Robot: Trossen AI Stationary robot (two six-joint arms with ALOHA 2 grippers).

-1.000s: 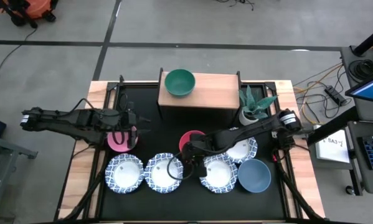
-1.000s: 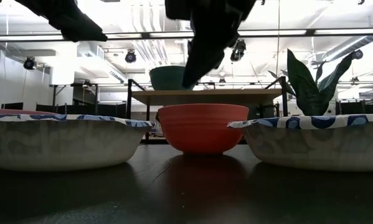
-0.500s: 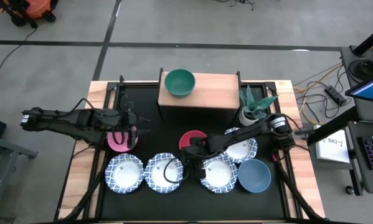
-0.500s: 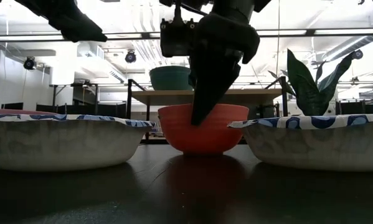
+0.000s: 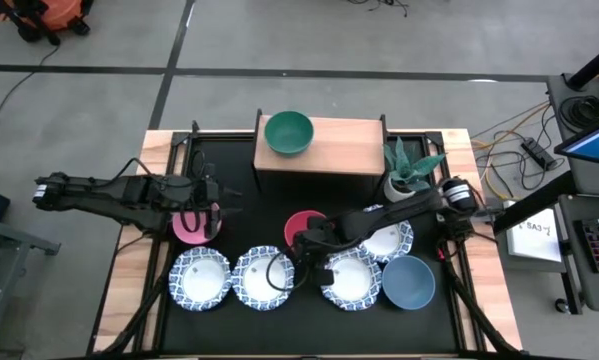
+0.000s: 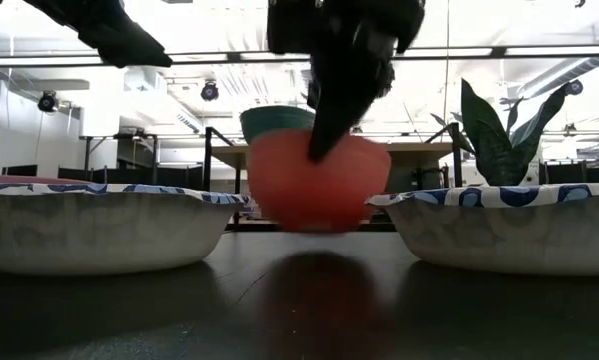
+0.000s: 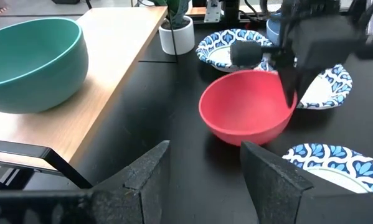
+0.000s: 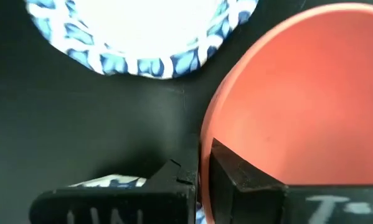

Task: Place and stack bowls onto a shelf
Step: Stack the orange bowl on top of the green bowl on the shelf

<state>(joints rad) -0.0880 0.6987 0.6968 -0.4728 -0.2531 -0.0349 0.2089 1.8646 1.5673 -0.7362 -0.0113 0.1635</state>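
Observation:
The red bowl hangs just off the table in front of the shelf, with my right gripper shut on it. It also shows in the low view and in the left wrist view. A green bowl stands on the shelf's left part. My left gripper hovers open above the pink bowl at the table's left and touches nothing. My right gripper pinches the red bowl's rim on its near side, one finger inside the bowl and one outside. The fingers come from above, pointing down. The bowl hangs slightly tilted, its base just clear of the table.
Two white bowls with blue rims lie along the near edge. Two more and a slate-blue bowl lie to their right. A potted plant stands right of the shelf.
My right gripper has come down on the red bowl's near rim, shut on it and gone up a little. The bowl has come off the table and tipped slightly.

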